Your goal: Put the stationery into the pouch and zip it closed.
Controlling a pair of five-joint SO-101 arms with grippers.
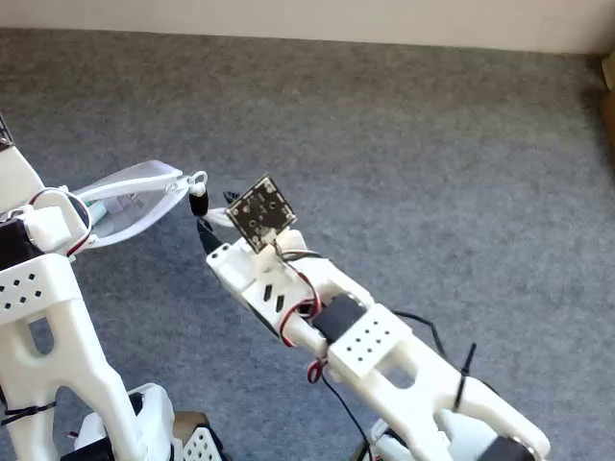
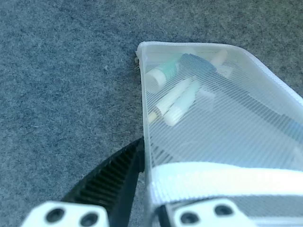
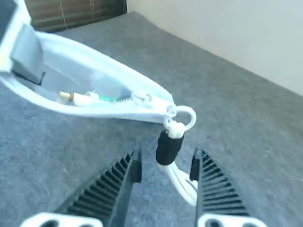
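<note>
A translucent white mesh pouch (image 2: 213, 123) is held off the grey carpet, with my left gripper (image 2: 147, 165) shut on its end. Several pens and a small tube (image 2: 173, 97) lie inside it. In the high view the pouch (image 1: 135, 202) stretches from the left arm toward the right arm. Its zipper pull (image 3: 168, 145), a white cord with a black bead, hangs from the far tip of the pouch (image 3: 94, 90). My right gripper (image 3: 165, 170) is open, with the bead between its fingers but apart from both. From above, the right gripper (image 1: 207, 235) sits just below the pull (image 1: 199, 200).
Grey carpet (image 1: 432, 144) covers the whole surface. A pale wall (image 3: 227, 33) runs along the far edge. The right arm's body (image 1: 384, 355) crosses the lower middle, and the left arm's base (image 1: 58, 346) fills the lower left corner.
</note>
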